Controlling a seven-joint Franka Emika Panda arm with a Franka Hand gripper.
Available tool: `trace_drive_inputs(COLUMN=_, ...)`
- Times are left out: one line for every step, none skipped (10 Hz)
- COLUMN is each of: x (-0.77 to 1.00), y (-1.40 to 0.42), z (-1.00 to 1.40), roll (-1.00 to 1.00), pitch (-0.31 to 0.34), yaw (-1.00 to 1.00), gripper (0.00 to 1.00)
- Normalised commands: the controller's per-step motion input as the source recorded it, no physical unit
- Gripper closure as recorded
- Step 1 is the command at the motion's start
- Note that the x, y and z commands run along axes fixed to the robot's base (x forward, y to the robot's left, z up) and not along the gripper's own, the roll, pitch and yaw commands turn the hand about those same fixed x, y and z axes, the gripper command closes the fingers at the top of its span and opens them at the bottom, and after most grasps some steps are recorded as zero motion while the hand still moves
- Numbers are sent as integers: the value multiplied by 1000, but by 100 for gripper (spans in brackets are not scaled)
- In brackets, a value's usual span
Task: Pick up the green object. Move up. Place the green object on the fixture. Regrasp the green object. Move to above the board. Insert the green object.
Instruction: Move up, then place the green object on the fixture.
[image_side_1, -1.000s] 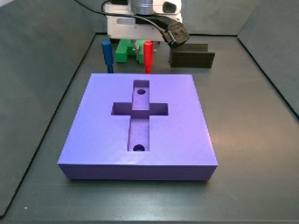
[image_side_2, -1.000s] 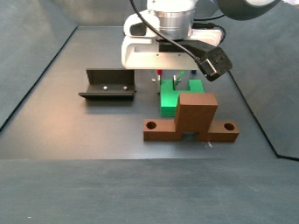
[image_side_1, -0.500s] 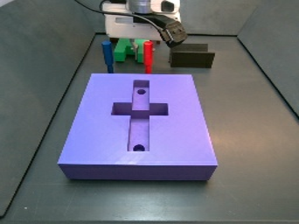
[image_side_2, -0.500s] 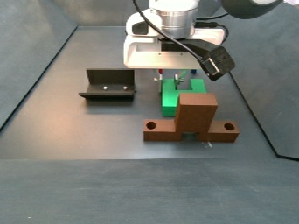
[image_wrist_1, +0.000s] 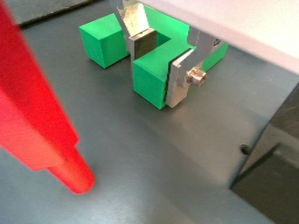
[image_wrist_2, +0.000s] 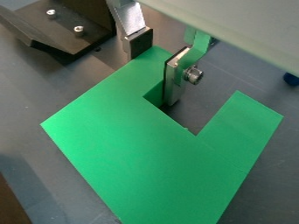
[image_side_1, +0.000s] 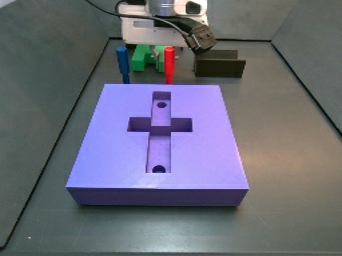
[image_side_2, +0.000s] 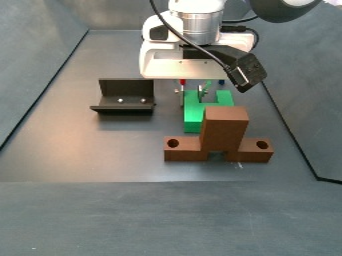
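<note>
Board (image_side_1: 162, 140): purple slab nearest the camera in a side view, with a cross-shaped recess (image_side_1: 159, 124) and two round holes in its top; nothing sits in the recess or holes. Blue peg (image_side_1: 122, 63) and red peg (image_side_1: 171, 64): upright behind the board. Green object (image_side_2: 203, 108): U-shaped piece resting on the floor, behind a brown inverted-T-shaped stand (image_side_2: 221, 138). Gripper (image_wrist_1: 163, 55): low over the green object, silver fingers (image_wrist_2: 174, 77) straddling one prong in both wrist views; the pads press it. Fixture (image_side_2: 124, 98): dark bracket, well apart from the green object, unoccupied.
</note>
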Motion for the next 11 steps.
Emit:
trace_drive_inputs(x=0, y=0, z=833, roll=0, pitch=0, yaw=0, gripper=100)
trace_drive_inputs(x=-6, y=-54, z=792, roll=-6, pitch=12, yaw=-25, gripper=100)
trace_drive_inputs(x=-31, y=-40, z=497, roll=9, pitch=13, yaw=-29, gripper=100)
trace_drive_inputs(x=-7, y=-14, z=219, roll=25, pitch=-6, yaw=-18, gripper=100)
trace_drive_inputs(x=0, y=-17, z=0, roll=0, pitch=0, yaw=0, gripper=100)
trace_drive_inputs(x=283, y=43, z=500, roll=-243, pitch=57, yaw=-129, gripper=100)
trace_drive_inputs(x=763, y=3, z=811, roll=-731, pitch=74, yaw=-209, gripper=100)
trace_drive_inputs(x=843, y=0, z=749, roll=-800, pitch=106, yaw=-349, gripper=100)
trace_drive_inputs(x=803, y=0, z=711, roll=-846, pitch=57, yaw=-363, gripper=100)
trace_drive_inputs(x=791, y=0, z=700, roll=-857, pitch=60, yaw=-371, gripper=100)
trace_drive_inputs(x=740, y=0, z=663, roll=-891, pitch=89, yaw=-406, gripper=100)
